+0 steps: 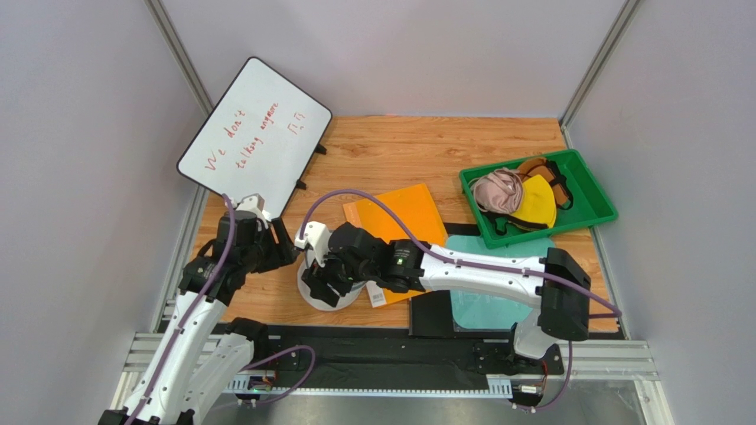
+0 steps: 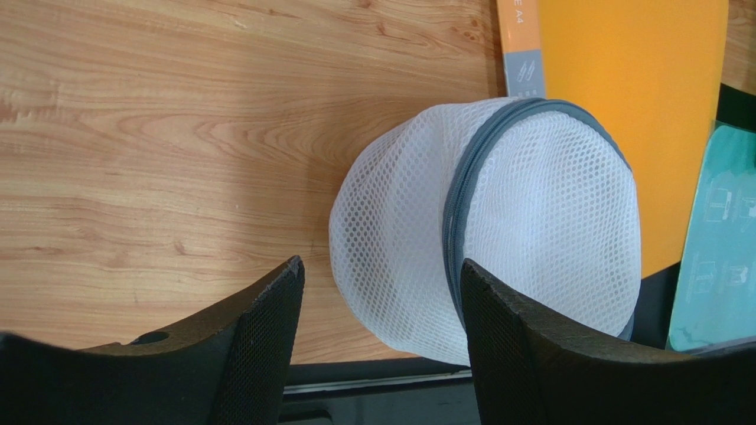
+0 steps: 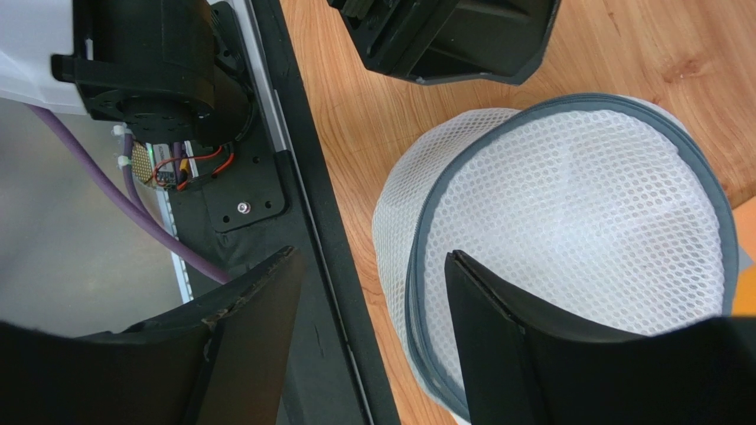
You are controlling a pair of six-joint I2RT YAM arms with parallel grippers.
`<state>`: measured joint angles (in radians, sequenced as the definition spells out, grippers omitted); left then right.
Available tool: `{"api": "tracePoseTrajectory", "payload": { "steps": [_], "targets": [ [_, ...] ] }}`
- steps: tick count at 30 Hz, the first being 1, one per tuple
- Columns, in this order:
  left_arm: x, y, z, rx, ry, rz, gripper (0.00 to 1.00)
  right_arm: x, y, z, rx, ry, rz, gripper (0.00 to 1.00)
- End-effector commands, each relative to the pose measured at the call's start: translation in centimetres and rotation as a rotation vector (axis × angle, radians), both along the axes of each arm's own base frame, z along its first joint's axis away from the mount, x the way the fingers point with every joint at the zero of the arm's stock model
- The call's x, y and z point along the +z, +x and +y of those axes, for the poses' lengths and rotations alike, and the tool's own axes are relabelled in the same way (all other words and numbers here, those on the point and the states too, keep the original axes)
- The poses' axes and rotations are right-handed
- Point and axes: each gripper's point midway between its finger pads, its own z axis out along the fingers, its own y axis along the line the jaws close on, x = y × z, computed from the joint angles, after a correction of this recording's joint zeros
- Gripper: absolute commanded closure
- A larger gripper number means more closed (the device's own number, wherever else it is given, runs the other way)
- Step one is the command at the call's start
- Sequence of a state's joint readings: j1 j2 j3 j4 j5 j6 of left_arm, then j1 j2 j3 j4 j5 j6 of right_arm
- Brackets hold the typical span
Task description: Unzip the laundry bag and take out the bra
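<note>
The laundry bag (image 2: 532,212) is a white mesh drum with a grey zipper rim, zipped shut, standing on the wooden table near its front edge. In the top view the bag (image 1: 312,299) is mostly covered by my right gripper (image 1: 323,283). My left gripper (image 2: 381,264) is open just left of the bag, with the bag's side wall between its fingertips and no contact visible. My right gripper (image 3: 371,255) is open above the bag (image 3: 577,221), one finger over the lid and the rim between the jaws. The bra is hidden; nothing coloured shows through the mesh.
An orange folder (image 1: 399,221) and a teal sheet (image 1: 484,297) lie right of the bag. A green tray (image 1: 596,211) at back right holds pink, bright yellow and brown garments. A whiteboard (image 1: 257,133) leans at back left. A black base plate (image 1: 355,347) runs along the near edge.
</note>
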<state>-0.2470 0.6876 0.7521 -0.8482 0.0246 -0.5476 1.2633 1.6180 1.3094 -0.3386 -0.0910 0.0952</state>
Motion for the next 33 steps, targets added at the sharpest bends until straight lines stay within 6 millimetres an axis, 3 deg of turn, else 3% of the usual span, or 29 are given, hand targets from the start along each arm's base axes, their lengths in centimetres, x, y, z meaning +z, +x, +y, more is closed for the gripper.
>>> {"api": "tracePoseTrajectory", "payload": {
  "steps": [1, 10, 14, 21, 26, 33],
  "targets": [
    [1.1, 0.4, 0.4, -0.014, 0.021, -0.036, 0.29, 1.3, 0.5, 2.2, 0.042, 0.039, -0.056, 0.36],
    [1.3, 0.4, 0.3, -0.020, 0.015, -0.049, 0.29, -1.2, 2.6, 2.7, -0.041, -0.032, -0.090, 0.48],
    [1.3, 0.3, 0.3, -0.021, 0.015, -0.052, 0.29, -1.5, 3.8, 2.5, -0.096, -0.040, -0.096, 0.54],
    [1.5, 0.3, 0.3, -0.021, 0.012, -0.061, 0.29, -1.8, 4.5, 2.5, -0.128, -0.050, -0.089, 0.80],
    [1.6, 0.3, 0.3, -0.022, 0.009, -0.068, 0.29, -0.9, 4.9, 2.1, -0.164, -0.033, -0.096, 1.00],
    [2.2, 0.2, -0.1, -0.038, -0.016, -0.093, 0.30, 2.5, 6.1, 0.2, -0.304, 0.050, -0.104, 1.00]
  ]
}}
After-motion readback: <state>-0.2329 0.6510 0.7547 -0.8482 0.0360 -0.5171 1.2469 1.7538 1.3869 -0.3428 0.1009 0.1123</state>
